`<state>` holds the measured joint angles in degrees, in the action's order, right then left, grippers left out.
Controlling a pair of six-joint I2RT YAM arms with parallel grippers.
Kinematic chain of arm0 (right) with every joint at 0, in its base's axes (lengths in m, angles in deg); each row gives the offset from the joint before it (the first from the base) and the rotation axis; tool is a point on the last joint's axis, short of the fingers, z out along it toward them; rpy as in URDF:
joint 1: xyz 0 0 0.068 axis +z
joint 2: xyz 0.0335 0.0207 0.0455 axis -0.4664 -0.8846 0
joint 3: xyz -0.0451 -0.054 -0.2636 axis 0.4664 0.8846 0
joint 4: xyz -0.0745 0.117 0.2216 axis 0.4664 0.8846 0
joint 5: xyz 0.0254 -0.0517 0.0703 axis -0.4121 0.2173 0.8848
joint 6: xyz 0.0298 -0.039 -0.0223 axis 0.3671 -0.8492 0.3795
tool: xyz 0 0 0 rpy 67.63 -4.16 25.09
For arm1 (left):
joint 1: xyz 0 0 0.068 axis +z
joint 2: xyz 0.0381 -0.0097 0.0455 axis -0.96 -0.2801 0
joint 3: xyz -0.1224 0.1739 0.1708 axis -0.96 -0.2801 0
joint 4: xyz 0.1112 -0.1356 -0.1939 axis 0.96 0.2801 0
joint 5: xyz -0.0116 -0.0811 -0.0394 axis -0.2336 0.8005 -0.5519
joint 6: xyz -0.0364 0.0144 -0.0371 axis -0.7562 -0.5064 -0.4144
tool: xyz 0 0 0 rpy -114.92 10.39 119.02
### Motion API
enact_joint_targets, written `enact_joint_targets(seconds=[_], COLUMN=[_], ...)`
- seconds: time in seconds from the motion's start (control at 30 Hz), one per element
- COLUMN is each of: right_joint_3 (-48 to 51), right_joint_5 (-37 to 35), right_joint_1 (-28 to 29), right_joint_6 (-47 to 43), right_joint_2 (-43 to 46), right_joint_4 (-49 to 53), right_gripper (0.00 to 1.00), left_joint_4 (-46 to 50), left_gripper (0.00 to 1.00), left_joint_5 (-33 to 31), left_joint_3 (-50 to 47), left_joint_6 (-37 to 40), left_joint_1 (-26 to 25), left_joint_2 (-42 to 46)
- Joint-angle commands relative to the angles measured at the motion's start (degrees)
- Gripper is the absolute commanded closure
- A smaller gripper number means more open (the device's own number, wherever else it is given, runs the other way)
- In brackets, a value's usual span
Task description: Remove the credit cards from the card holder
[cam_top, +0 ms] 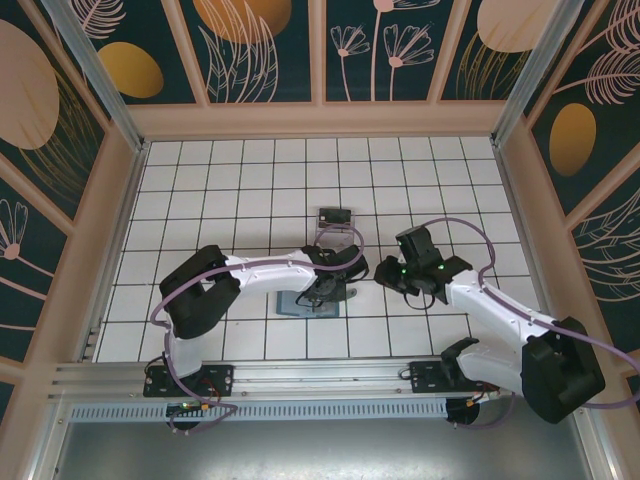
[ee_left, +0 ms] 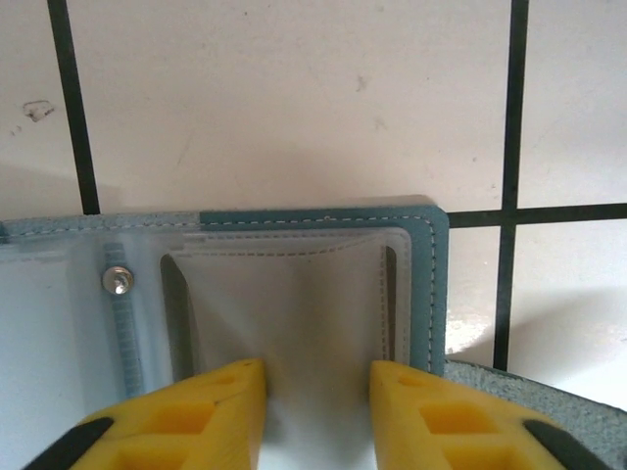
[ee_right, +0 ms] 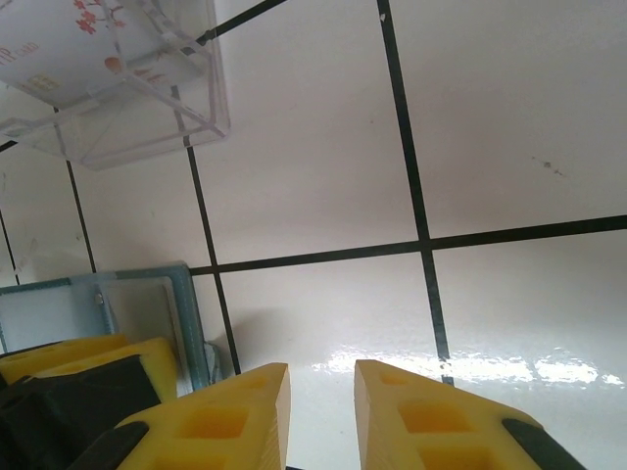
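Observation:
The teal card holder (cam_top: 298, 303) lies open on the white tiles, its clear pockets facing up. My left gripper (cam_top: 328, 290) is down on its right half. In the left wrist view the yellow fingers (ee_left: 211, 401) stand a little apart over a pale stitched pocket (ee_left: 284, 304) inside the card holder's teal border (ee_left: 431, 284), and I cannot tell whether a card is in it. My right gripper (cam_top: 383, 272) hovers just right of the card holder (ee_right: 186, 313), open narrowly over bare tile (ee_right: 321, 377). One credit card (cam_top: 335, 214) lies in the clear tray.
The clear plastic tray (cam_top: 335, 228) stands one tile behind the card holder; its rim (ee_right: 201, 108) and a printed card (ee_right: 78, 39) show in the right wrist view. A grey strap tab (ee_left: 529, 392) sticks out at the holder's right edge. Walls enclose the tiled floor.

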<state>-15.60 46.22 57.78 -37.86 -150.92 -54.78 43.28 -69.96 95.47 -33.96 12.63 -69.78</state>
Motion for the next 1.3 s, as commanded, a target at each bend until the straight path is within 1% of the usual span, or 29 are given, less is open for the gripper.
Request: enact_joint_targets(seconds=[0.0, 0.2, 0.33, 0.6, 0.77, 0.83, 0.9, 1.07, 1.27], right_joint_3=[0.9, 0.6, 0.3, -0.4, -0.7, -1.0, -1.7, -4.4, -6.6], right_joint_5=[0.0, 1.0, 1.8, 3.9, 6.0, 6.9, 7.4, 7.1, 7.7], right_joint_1=[-0.4, -0.4, -0.4, 0.0, 1.0, 2.7, 4.3, 9.5, 13.2], right_joint_6=[-0.8, -0.6, -0.5, 0.0, 0.8, 1.3, 2.0, 3.6, 5.2], right_joint_2=[1.1, 1.3, 1.3, 0.6, -0.3, -1.1, -2.3, -7.9, -14.0], right_joint_4=[1.3, 1.2, 1.0, 0.0, -1.8, -2.7, -3.6, -5.8, -9.1], right_gripper=[0.75, 0.76, 0.76, 0.76, 0.76, 0.76, 0.76, 0.76, 0.76], left_joint_4=[1.1, 1.3, -1.3, -8.4, -12.6, -15.0, -17.3, -22.1, -24.9], left_gripper=[0.72, 0.77, 0.81, 0.86, 0.87, 0.87, 0.87, 0.87, 0.84], left_joint_5=[0.1, -1.5, -1.2, 3.4, 6.0, 7.5, 8.8, 11.1, 13.1], left_joint_3=[-2.1, -1.9, -3.2, -5.7, -9.4, -11.6, -13.7, -19.1, -23.0], left_joint_6=[-0.3, -0.2, 0.0, 0.7, 0.2, -0.1, -0.6, -1.1, -1.1], left_joint_1=[-0.2, -0.2, -0.1, 0.1, 1.1, 1.9, 2.5, 4.0, 5.1], left_joint_2=[-1.6, 1.6, 4.7, 8.6, 11.1, 11.6, 14.0, 17.6, 20.5])
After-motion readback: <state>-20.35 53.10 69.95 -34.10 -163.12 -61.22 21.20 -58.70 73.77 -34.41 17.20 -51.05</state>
